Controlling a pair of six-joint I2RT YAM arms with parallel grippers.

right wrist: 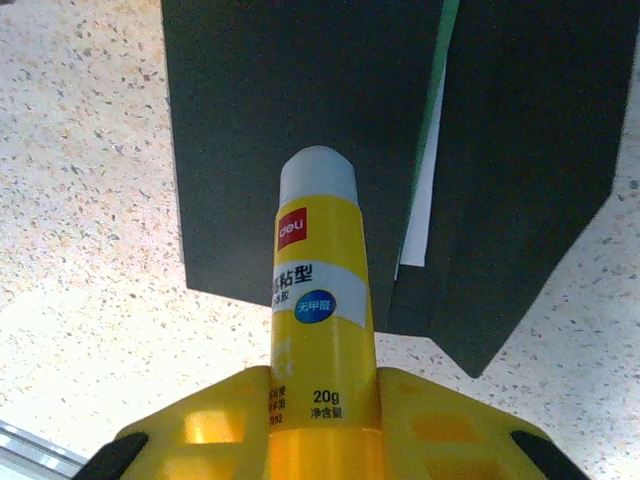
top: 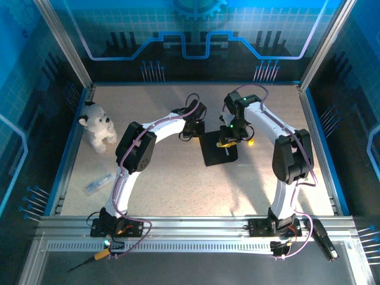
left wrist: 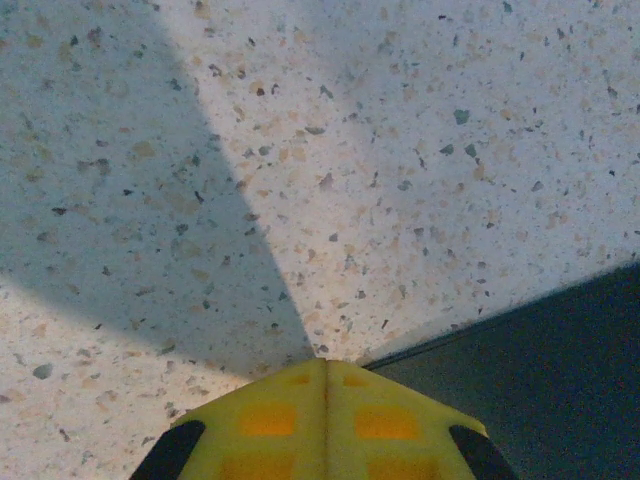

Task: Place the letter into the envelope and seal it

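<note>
While my left pincer point(left wrist: 325, 405) is clenched empty, right pincer point(right wrist: 322, 425) grips yellow cylindrical glue stick point(right wrist: 320, 290) over flat matte black paper envelope point(right wrist: 260, 120).

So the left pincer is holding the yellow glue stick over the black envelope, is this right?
Not quite: the right pincer holds the yellow glue stick over the black envelope, as the right wrist view shows. The left pincer is shut and empty.

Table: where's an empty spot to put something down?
Bare table between the envelope and the arm bases; also the far strip by the back wall. Crowded around the envelope, where the left pincer and right pincer are.
</note>
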